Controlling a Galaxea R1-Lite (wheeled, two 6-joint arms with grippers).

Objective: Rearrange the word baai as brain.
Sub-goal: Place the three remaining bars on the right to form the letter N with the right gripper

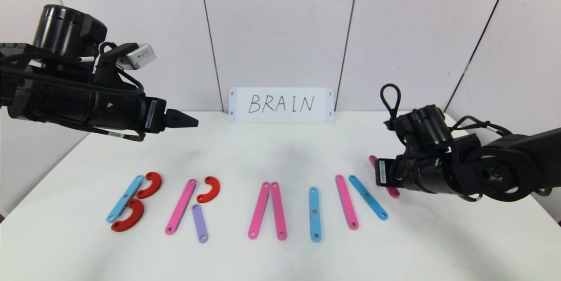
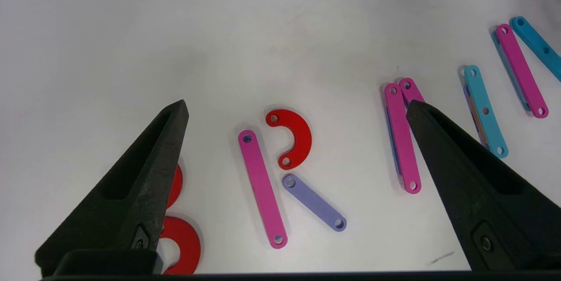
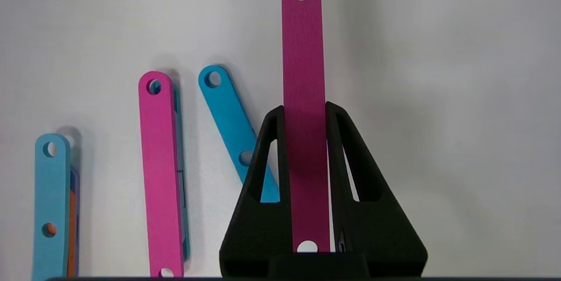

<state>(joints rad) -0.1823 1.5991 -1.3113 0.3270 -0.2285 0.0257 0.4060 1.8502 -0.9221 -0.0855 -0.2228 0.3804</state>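
Matte black arms; looped black cables; white label stickers; silver wrist camera [image 1: 139, 55]; pointed triangular fingers [image 2: 131, 193].

Five pink strips [image 1: 180, 206], counting one half hidden; three blue strips [image 1: 125, 198]; one purple strip [image 1: 200, 223]; three red arcs [image 1: 209, 189]; one white card [image 1: 281, 105].

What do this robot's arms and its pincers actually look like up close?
Both arms are black and chunky, built of rounded cylinder joints with thin black cables looping along them and small white labels near the wrists. The left gripper has two black, matte, pointed wedge fingers with cut-out windows. The right gripper has the same black hollowed triangular fingers.
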